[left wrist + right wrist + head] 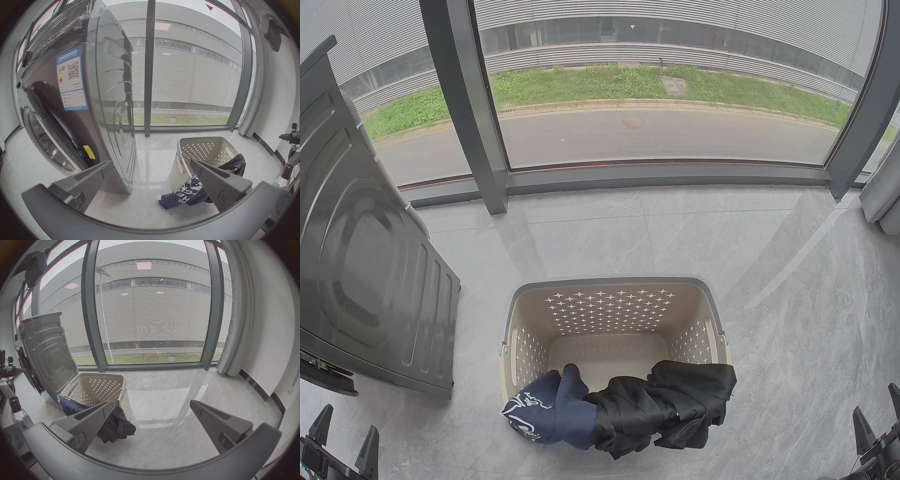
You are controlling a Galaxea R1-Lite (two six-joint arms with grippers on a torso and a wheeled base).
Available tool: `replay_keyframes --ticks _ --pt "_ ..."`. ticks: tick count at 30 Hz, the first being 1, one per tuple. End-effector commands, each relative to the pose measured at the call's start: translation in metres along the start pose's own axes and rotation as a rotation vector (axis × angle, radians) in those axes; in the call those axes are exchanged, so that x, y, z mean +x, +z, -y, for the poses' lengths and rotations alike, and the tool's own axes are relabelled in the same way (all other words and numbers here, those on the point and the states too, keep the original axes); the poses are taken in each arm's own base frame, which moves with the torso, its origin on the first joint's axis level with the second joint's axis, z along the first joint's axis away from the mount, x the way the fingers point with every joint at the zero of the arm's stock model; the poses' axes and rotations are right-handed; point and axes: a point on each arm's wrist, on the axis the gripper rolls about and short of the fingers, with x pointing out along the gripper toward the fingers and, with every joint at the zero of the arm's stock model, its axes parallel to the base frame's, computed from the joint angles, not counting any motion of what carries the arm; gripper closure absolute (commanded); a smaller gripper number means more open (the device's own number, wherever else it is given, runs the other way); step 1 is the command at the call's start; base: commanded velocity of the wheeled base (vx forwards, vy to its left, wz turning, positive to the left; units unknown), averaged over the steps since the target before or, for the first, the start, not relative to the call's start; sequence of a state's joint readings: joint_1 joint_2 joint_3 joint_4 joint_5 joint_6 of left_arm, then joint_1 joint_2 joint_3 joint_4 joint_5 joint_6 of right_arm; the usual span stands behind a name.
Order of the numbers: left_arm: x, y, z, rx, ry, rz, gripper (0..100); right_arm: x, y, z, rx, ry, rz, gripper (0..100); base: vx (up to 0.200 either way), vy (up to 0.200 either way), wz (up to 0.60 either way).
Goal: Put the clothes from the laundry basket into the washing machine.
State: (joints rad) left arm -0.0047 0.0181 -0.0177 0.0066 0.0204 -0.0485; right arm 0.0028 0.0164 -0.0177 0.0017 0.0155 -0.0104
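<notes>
Head view: task looks barely begun; navy garment [550, 409] and black garment [669, 394] hang over near rim of laundry basket [612, 312], washing machine [369, 281] just left of it; left gripper [349, 420], right gripper [875, 400] both spread wide, empty, well short of basket; drum interior hidden, so load inside unknown; gripper bodies cut off.

The left pincer [345, 440] hangs low at seven o'clock, fingers spread and empty; the right pincer [876, 415] at five o'clock, likewise spread.
</notes>
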Motion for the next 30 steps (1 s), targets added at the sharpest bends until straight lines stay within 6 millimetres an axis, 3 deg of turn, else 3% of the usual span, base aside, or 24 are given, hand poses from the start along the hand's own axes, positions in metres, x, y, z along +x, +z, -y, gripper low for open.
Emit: replay_keyframes --ticks 1,5,11,16,23,30 --pt "0.0004 -0.0042 -0.0002 0.000 0.001 -0.005 0 -0.0001 -0.0048 0.0000 0.000 0.000 0.000 0 0.200 0.000 0.00" --pt "0.0004 -0.0042 -0.0002 0.000 0.000 -0.005 0 -0.0001 -0.0048 0.0000 0.000 0.000 0.000 0 0.200 0.000 0.00" --pt "0.0004 -0.0042 -0.0002 0.000 0.001 -0.005 0 -0.0001 -0.0048 0.0000 0.000 0.000 0.000 0 0.000 0.000 0.00" --pt "0.0004 -0.0043 -0.0002 0.000 0.001 -0.007 0 -0.0001 -0.0048 0.0000 0.000 0.000 0.000 0 0.200 0.000 0.00" --pt "0.0004 -0.0043 -0.0002 0.000 0.001 -0.007 0 -0.0001 -0.0048 0.0000 0.000 0.000 0.000 0 0.000 0.000 0.00" --pt "0.0004 -0.0042 -0.0002 0.000 0.000 -0.005 0 -0.0001 -0.0048 0.0000 0.000 0.000 0.000 0 0.200 0.000 0.00"
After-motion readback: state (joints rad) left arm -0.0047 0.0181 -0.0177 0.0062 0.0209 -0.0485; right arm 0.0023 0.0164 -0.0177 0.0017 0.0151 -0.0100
